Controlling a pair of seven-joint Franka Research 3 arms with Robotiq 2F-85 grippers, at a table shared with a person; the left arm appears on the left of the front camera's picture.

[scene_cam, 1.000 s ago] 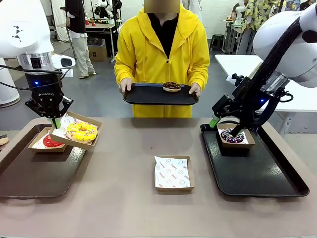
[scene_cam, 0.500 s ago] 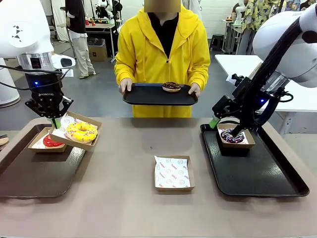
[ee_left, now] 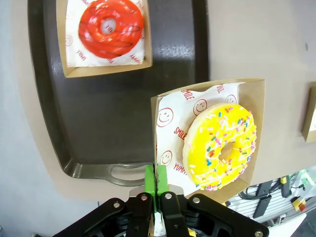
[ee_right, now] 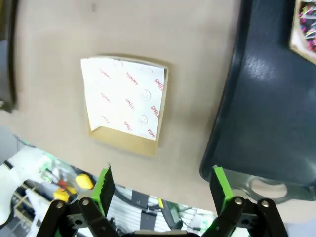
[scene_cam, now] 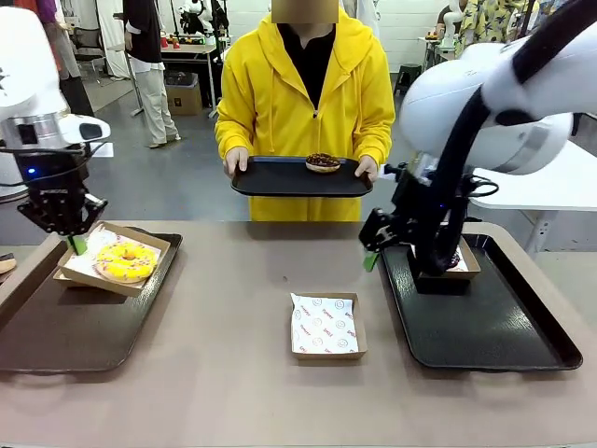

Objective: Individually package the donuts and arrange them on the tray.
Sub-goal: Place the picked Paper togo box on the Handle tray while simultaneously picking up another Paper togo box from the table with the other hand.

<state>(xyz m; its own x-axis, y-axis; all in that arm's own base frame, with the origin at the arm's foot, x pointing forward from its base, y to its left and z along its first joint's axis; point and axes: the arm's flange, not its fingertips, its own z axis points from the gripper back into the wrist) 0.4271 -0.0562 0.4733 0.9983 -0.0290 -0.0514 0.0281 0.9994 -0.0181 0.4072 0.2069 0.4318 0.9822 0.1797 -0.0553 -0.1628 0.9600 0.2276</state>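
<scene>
Jaws gape on the right gripper, holding nothing; the empty box lies near and left of it, mid-table. The left gripper pinches the left rim of the loaded box, yellow donut inside, over the left tray.

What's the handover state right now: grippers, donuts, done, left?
Left gripper: shut on the rim of the yellow-donut box, yellow donut inside, held over the left tray's edge, not clearly set down.
Right gripper: open, empty, above the table between the empty box and the right tray.
Done: red donut boxed on the left tray; purple donut boxed on the right tray.
Chocolate donut: unboxed, on the person's tray.
Left: place the yellow-donut box, then box and tray the chocolate donut.
</scene>
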